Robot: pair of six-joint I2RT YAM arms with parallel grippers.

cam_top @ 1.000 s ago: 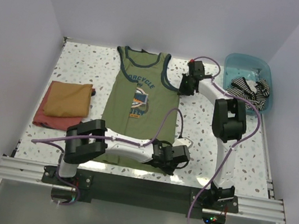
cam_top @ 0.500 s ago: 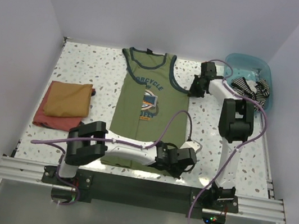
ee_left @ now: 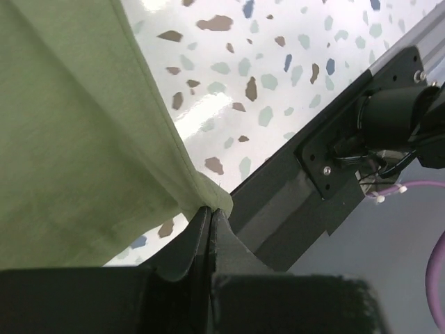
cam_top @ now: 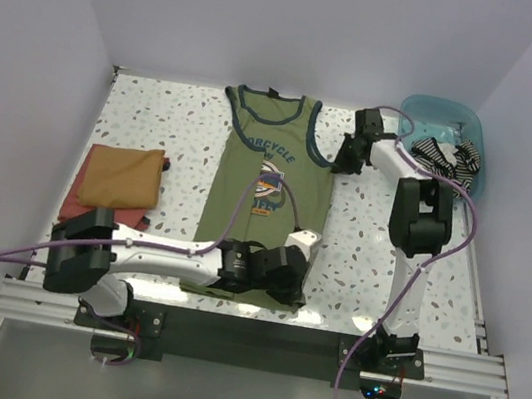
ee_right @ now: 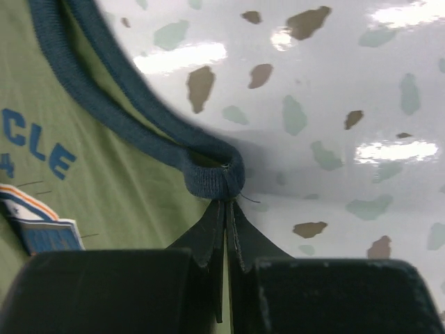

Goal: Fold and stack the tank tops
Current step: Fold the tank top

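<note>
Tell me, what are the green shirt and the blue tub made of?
Green shirt: soft matte knit cloth, maybe cotton; it sags into folds, and its navy trim looks ribbed. Blue tub: probably plastic, smooth and slightly see-through; its walls look tinted and glossy.

This looks like a robotics lab test cell. Plain white walls (cam_top: 304, 23) box in a speckled worktop (cam_top: 158, 112). The left arm (cam_top: 166, 255) and right arm (cam_top: 415, 218) are bolted to an aluminium rail (cam_top: 254, 337) at its near edge, and purple cables (cam_top: 9, 254) trail loose.
</note>
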